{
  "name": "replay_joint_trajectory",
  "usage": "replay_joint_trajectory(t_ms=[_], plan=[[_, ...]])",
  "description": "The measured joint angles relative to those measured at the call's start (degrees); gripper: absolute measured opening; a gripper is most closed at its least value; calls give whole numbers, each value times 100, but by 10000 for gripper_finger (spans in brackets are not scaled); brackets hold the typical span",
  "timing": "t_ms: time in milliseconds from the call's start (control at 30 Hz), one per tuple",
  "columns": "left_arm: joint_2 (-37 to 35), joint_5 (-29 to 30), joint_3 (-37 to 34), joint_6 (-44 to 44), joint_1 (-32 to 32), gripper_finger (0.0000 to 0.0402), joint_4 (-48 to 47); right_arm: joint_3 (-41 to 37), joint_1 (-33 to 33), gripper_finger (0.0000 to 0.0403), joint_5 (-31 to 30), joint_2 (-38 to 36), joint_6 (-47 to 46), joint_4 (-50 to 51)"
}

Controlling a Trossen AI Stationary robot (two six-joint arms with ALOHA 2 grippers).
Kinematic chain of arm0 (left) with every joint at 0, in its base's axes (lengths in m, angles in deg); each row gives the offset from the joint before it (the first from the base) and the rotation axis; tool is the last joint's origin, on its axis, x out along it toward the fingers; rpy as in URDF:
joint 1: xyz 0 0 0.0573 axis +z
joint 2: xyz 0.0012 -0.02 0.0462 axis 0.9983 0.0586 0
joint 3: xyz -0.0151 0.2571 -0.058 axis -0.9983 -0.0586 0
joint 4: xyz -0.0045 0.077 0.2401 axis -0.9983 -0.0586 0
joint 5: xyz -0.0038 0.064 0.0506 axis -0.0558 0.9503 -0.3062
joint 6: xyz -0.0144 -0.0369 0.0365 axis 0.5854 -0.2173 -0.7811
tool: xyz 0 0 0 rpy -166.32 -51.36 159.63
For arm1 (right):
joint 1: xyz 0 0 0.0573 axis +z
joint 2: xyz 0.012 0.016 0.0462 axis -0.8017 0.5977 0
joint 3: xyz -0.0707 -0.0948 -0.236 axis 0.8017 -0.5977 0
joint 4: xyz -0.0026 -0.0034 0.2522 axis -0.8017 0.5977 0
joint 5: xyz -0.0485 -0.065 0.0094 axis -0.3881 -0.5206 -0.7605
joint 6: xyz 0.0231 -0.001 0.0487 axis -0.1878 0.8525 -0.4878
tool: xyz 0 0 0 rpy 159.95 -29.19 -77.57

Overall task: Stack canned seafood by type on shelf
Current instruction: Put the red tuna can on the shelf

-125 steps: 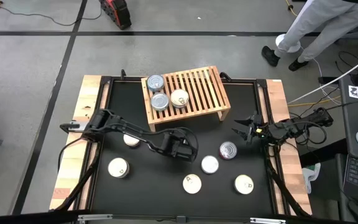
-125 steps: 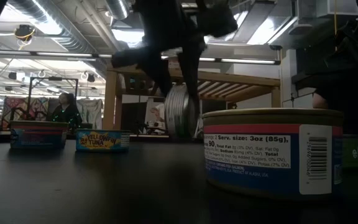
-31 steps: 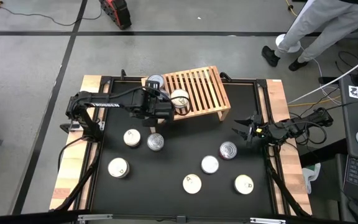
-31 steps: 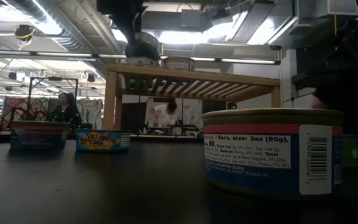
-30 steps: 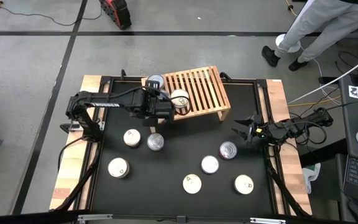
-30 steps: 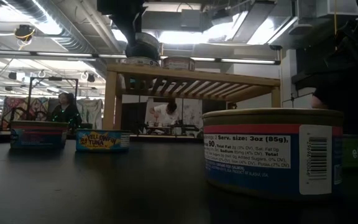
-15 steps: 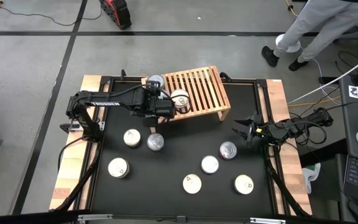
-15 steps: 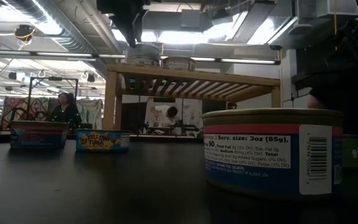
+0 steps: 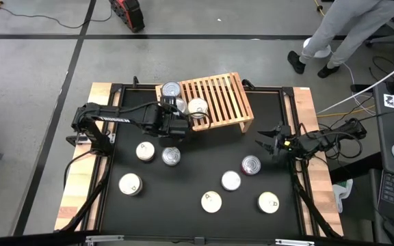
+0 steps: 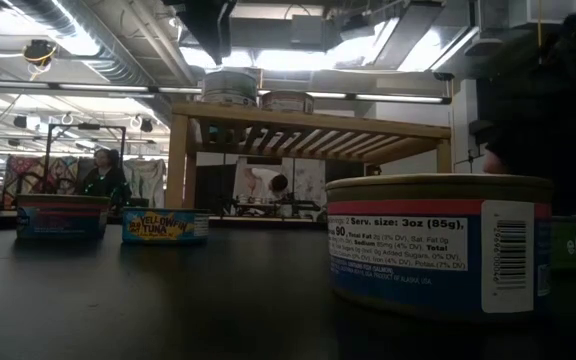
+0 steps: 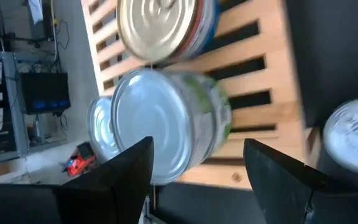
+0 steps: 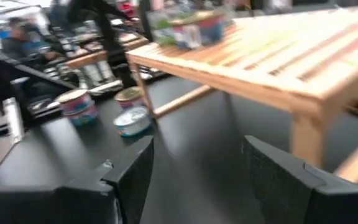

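where the shelf (image 9: 207,102) stands on the black surface (image 9: 197,171), four tins are carried at its left end; six tins (image 9: 211,201) are scattered before it. both claws are spread, empty. a person (image 9: 347,31) is seen beyond the shelf.

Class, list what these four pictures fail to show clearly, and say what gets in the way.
- Left gripper, high view: its own arm covers the fingertips.
- Shelf, low view: the near can hides its right leg.
- Lid marks, high view: too small to read.
- Cans on the shelf, right wrist view: blurred.
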Motion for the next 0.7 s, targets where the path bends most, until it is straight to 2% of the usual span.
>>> replay_joint_trajectory(t_ms=[300,533,700], plan=[[0,-10,0,-131,-268,246,1345,26,2,243,768,115,1425,-1130],[0,-33,0,23,-266,246,1741,721,2,243,967,832,1970,-770],[0,-32,0,30,-263,246,1745,1529,2,243,1253,1829,2025,268]])
